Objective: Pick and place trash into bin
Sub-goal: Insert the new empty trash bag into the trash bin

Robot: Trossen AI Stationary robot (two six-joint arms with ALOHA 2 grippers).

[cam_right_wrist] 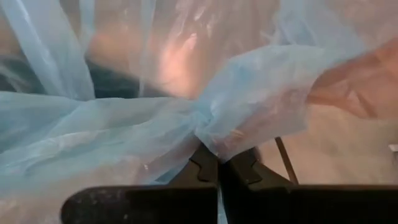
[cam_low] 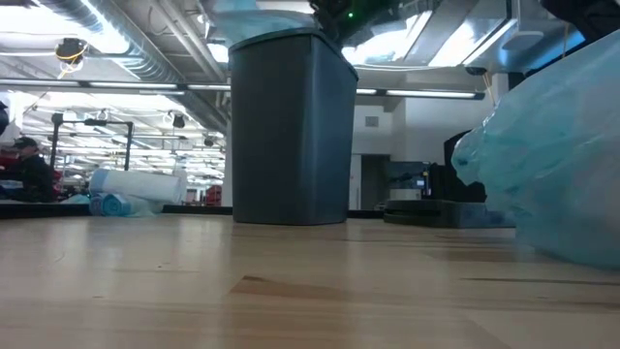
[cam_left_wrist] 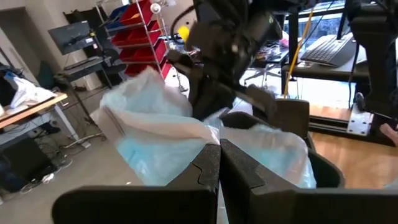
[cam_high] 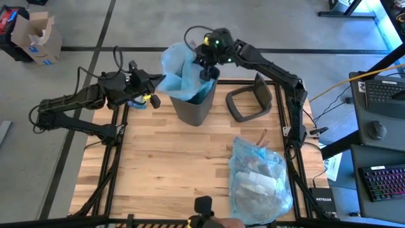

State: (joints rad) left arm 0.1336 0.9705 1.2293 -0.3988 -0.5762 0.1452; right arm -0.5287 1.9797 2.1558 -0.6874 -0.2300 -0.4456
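The bin (cam_high: pixel 192 104) stands at the far middle of the tabletop (cam_high: pixel 164 164), its blue liner (cam_high: pixel 180 73) pulled up above the rim. Both arms hold this liner, probably to spread it over the rim: the left pincer (cam_high: pixel 156 83) is clamped on its left side, the right pincer (cam_high: pixel 205 71) is clamped on a gathered fold over the opening. The lid (cam_high: pixel 248 98) lies just right of the bin. The trash, inside a clear bag (cam_high: pixel 259 180), rests at the near right, well apart. The near left of the tabletop leaves open room.
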